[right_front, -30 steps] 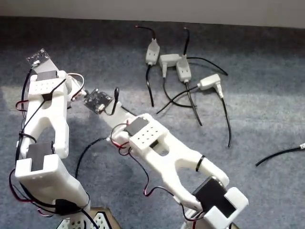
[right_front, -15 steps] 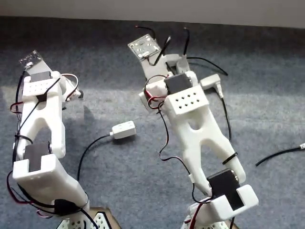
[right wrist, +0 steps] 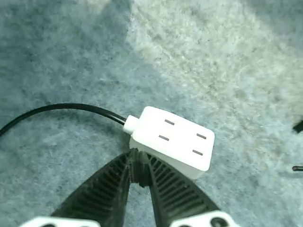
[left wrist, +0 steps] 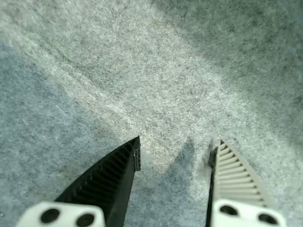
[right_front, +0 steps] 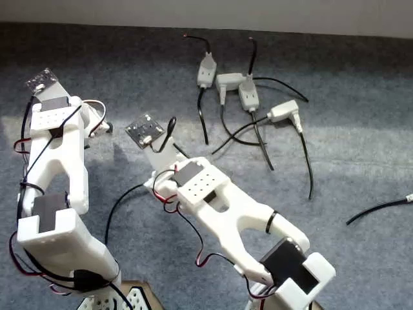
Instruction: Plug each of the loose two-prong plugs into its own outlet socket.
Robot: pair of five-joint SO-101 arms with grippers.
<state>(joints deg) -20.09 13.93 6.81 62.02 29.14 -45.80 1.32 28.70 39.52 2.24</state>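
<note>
High view: the right arm (right_front: pixel 213 200) lay across the middle of the grey desk (right_front: pixel 361 148), above a black cord (right_front: pixel 118 205). Half a second earlier it had been stretched out to the far edge. Two loose plugs (right_front: pixel 248 93) and two outlet blocks sat near that far edge with their cords crossing, so lifting one could drag its neighbours. The left arm (right_front: pixel 55 161) had barely shifted.

Left wrist view: the left gripper (left wrist: pixel 175 151) hung open over bare desk.

Right wrist view: the right gripper (right wrist: pixel 139 168) was closed and empty, its tips touching the near side of the white outlet block (right wrist: pixel 173 144). A push from there would likely slide the block rather than steady it.
</note>
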